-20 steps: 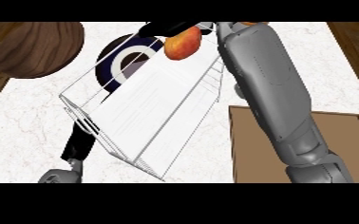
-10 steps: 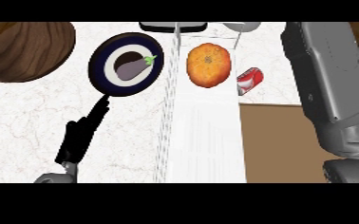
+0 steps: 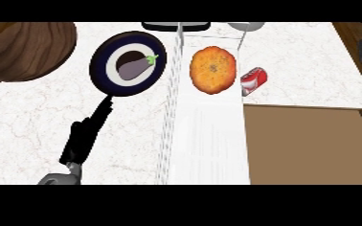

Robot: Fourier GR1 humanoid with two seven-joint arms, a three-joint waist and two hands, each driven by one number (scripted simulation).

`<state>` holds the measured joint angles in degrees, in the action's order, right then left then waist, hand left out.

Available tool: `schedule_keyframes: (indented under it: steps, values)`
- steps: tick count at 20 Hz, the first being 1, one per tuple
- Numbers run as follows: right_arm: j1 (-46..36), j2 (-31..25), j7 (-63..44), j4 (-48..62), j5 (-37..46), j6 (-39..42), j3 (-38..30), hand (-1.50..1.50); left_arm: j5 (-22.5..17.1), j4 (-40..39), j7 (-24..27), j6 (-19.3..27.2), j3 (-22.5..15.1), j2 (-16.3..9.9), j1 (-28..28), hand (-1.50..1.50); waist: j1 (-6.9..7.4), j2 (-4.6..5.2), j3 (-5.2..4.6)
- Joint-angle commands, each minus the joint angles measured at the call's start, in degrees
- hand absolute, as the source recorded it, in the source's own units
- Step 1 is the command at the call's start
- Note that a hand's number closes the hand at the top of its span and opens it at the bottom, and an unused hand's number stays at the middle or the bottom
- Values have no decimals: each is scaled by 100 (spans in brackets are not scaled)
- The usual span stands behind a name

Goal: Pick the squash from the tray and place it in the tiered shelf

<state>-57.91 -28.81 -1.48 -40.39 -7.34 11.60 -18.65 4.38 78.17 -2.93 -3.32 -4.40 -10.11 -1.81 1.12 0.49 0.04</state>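
Head view. The squash, orange and round, lies on the white tiered shelf, near its far end and between its thin side walls. It is well clear of the brown tray, which sits just right of the shelf. A red can lies tilted just right of the squash; its label is too small to read. To the left, a dark-blue and white plate holds an eggplant. The left hand is in view at the lower left; the right hand is out of view, so its state cannot be told.
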Motion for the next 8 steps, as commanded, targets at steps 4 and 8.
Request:
schedule_keyframes:
  steps: [4, 8]
  values:
    - [-222, -578, 982, 1103, 165, 943, -15, -150, -56, -175, 90, -144, 173, -73, -99, 0, 31, 4, -1]
    - [-329, -869, 1223, 1587, 484, 1049, 102, -150, -115, 204, -89, -315, 121, -134, 53, 0, 87, 9, 2]
